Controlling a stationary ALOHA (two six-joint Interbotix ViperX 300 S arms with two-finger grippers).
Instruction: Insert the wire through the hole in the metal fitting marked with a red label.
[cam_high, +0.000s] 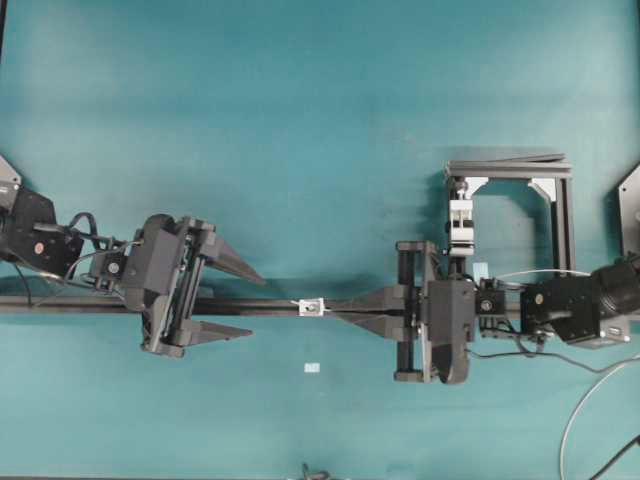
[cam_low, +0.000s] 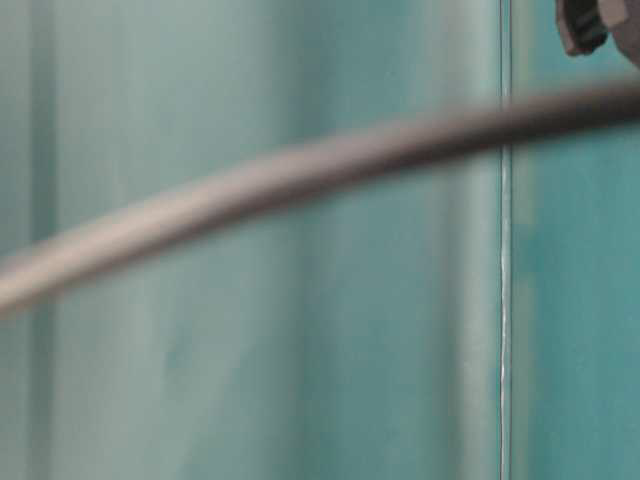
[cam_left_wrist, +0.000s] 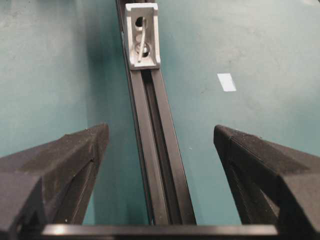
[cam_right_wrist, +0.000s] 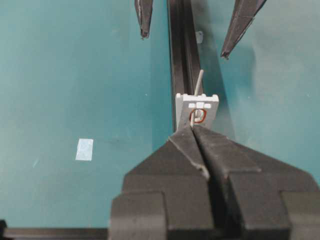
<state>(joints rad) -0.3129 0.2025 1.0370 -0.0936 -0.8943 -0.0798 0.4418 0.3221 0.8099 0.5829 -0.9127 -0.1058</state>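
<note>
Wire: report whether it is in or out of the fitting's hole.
In. The wire passes through the red-ringed hole of the fitting and pokes out beyond.

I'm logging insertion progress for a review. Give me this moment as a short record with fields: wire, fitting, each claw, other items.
wire: pinched in right claw, passes through the red-ringed hole, tip sticks out the far side
metal fitting: sits on the black rail
right claw: shut on the wire, tips at the fitting
left claw: open, straddling the rail, apart from the fitting
other: small pale tag on the table
</note>
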